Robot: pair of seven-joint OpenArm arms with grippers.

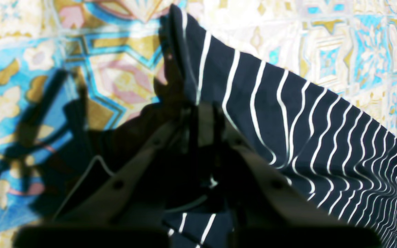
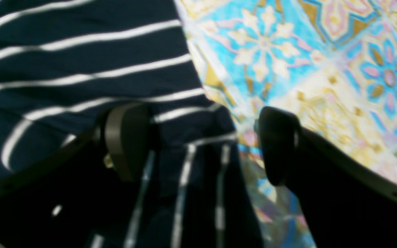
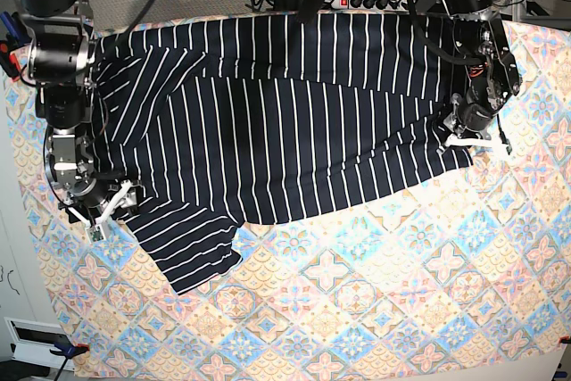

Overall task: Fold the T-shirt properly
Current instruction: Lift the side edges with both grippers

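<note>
A desk (image 3: 375, 310) covered by a pastel tile-patterned cloth (image 3: 428, 256) fills the base view. The T-shirt (image 3: 268, 131) lies spread across the far half of the cloth, reaching from one arm to the other, with its near edge running slantwise and one sleeve (image 3: 187, 247) jutting toward the near side on that view's left. A fold crosses the shirt near its far edge, so a band of fabric lies doubled there.

The left arm (image 3: 473, 33) stands at the base view's right, reaching down to the shirt's corner. Its wrist view shows the left pincer (image 1: 205, 113) clamped on the T-shirt (image 1: 288, 120), jaws together with a lifted edge of striped cloth between them (the fabric rises in a ridge away from the pincer and falls back toward the patterned cloth (image 1: 339, 41) on the right). The arm's shadow falls on the tiles at left.

The right arm (image 3: 62, 95) stands at the base view's left, its pincer low beside the sleeve. In its wrist view the right pincer (image 2: 202, 144) has its jaws wide apart; one finger (image 2: 126, 137) sits over the striped T-shirt (image 2: 81, 62), the other over the bare patterned cloth (image 2: 305, 69), with the shirt's edge between them (the view is blurred, so contact cannot be told).
</note>
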